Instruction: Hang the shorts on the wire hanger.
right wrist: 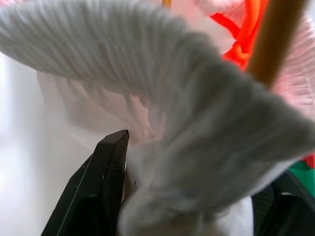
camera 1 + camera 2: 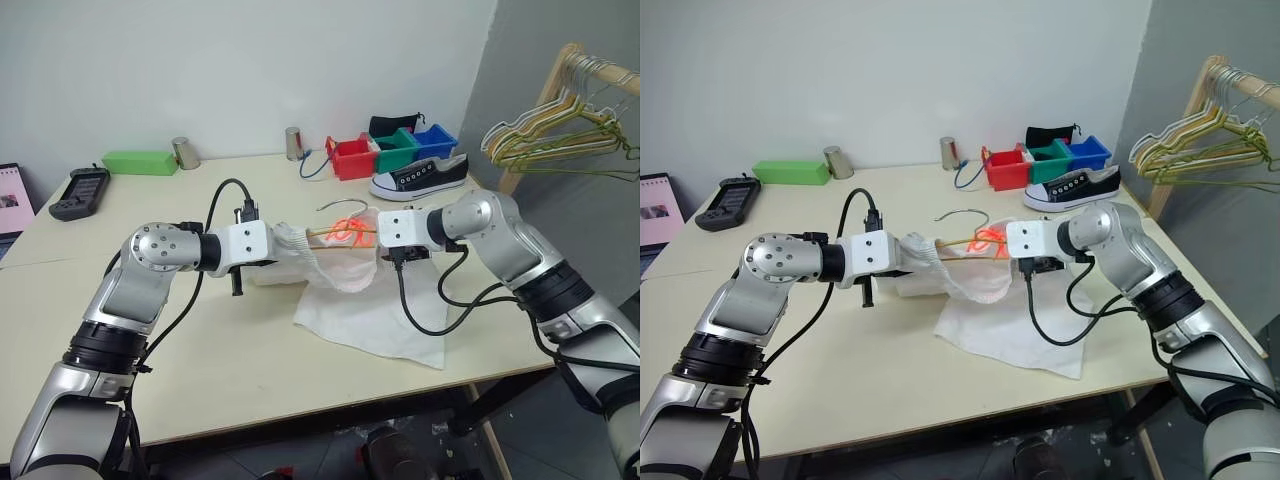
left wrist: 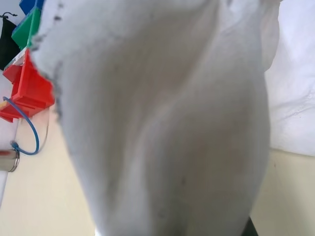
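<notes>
The white shorts (image 2: 372, 315) lie partly on the table, with the gathered waistband (image 2: 300, 245) lifted between my two grippers. My left gripper (image 2: 280, 246) is buried in the waistband's left end and shut on it; in the left wrist view white cloth (image 3: 162, 123) hangs right in front. The tan wire hanger (image 2: 335, 235) runs across the raised cloth beside an orange cord (image 2: 348, 231); its hook (image 2: 336, 205) rises behind. My right gripper (image 2: 372, 240) is at the waistband's right end, open, with bunched cloth between its black fingers (image 1: 106, 187).
A black-and-white shoe (image 2: 420, 177) and red (image 2: 352, 157), green (image 2: 397, 150) and blue (image 2: 435, 140) bins stand at the back right. A wooden rack with several hangers (image 2: 560, 130) is off the table's right edge. A green box (image 2: 140, 161), metal cups (image 2: 185, 152) and a black device (image 2: 78, 192) sit back left.
</notes>
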You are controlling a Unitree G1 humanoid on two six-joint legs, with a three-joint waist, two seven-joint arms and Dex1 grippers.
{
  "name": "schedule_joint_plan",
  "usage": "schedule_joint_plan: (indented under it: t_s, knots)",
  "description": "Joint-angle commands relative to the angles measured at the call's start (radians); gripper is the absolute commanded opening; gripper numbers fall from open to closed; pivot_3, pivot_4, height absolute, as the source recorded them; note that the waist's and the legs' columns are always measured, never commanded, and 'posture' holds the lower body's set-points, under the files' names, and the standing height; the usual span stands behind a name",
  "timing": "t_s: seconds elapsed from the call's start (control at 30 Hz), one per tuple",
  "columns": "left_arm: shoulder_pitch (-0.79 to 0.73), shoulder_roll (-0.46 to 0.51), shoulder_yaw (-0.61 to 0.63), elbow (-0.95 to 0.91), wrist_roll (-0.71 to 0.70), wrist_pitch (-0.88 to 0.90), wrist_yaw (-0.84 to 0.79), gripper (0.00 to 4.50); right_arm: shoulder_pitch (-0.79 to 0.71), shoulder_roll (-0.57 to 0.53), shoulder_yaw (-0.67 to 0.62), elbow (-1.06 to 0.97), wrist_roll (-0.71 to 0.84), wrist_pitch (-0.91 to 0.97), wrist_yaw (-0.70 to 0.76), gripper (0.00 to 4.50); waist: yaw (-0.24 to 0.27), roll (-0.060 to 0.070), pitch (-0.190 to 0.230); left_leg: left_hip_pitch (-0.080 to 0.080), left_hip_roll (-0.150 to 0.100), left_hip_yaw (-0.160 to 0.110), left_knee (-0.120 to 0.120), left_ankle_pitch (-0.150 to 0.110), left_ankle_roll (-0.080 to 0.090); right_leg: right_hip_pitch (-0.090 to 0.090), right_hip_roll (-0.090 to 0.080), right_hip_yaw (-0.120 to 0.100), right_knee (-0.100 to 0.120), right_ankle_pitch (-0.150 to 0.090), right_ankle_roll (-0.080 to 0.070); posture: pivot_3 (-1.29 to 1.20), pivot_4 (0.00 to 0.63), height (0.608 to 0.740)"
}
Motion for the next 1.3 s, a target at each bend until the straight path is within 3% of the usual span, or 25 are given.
schedule_joint_plan:
  t_s: [0.03, 0.33, 0.57, 0.7, 0.97, 1.23, 1.3]
  knots:
    - [-0.027, 0.005, 0.021, -0.037, -0.01, -0.003, 0.02, 0.0, -0.041, 0.014, -0.029, 0.034, -0.017, -0.038, 0.001, 2.01, 0.0, 0.0, 0.0, 0.0, 0.0, 0.0, 0.0, 0.0, 0.0, 0.0, 0.0, 0.0, 0.0, 0.0, 0.0, -0.24, 0.001, 0.74]
    - [-0.048, -0.004, 0.018, -0.022, -0.015, -0.01, 0.023, 0.0, -0.037, 0.021, -0.051, 0.084, -0.029, -0.073, -0.007, 0.04, 0.0, 0.0, 0.0, 0.0, 0.0, 0.0, 0.0, 0.0, 0.0, 0.0, 0.0, 0.0, 0.0, 0.0, 0.0, -0.24, 0.011, 0.74]
    - [-0.069, 0.001, 0.02, 0.021, -0.004, -0.064, 0.029, 0.0, -0.023, 0.015, -0.072, 0.074, -0.031, -0.062, -0.011, 0.04, 0.0, 0.0, 0.0, 0.0, 0.0, 0.0, 0.0, 0.0, 0.0, 0.0, 0.0, 0.0, 0.0, 0.0, 0.0, -0.25, 0.014, 0.74]
    - [-0.09, 0.005, 0.036, 0.033, -0.03, -0.066, 0.015, 0.89, -0.002, 0.012, -0.089, 0.048, -0.024, -0.038, -0.013, 0.0, 0.0, 0.0, 0.0, 0.0, 0.0, 0.0, 0.0, 0.0, 0.0, 0.0, 0.0, 0.0, 0.0, 0.0, 0.0, -0.25, 0.013, 0.74]
    - [-0.095, 0.053, 0.107, -0.112, -0.182, 0.069, -0.062, 2.6, 0.094, -0.019, -0.137, -0.044, -0.019, 0.052, -0.025, 0.0, 0.0, 0.0, 0.0, 0.0, 0.0, 0.0, 0.0, 0.0, 0.0, 0.0, 0.0, 0.0, 0.0, 0.0, 0.0, -0.26, 0.007, 0.74]
    - [-0.155, 0.074, 0.156, -0.172, -0.314, 0.226, -0.085, 4.44, 0.237, -0.04, -0.233, -0.198, 0.023, 0.246, -0.047, 0.0, 0.0, 0.0, 0.0, 0.0, 0.0, 0.0, 0.0, 0.0, 0.0, 0.001, 0.0, 0.0, 0.0, 0.0, 0.0, -0.28, 0.0, 0.74]
    - [-0.201, 0.064, 0.183, -0.146, -0.353, 0.274, -0.061, 4.49, 0.297, -0.037, -0.283, -0.259, 0.051, 0.344, -0.059, 0.0, 0.001, 0.0, 0.0, 0.0, 0.0, 0.0, 0.001, 0.0, 0.0, 0.001, 0.0, 0.0, 0.0, 0.0, 0.0, -0.3, 0.0, 0.74]
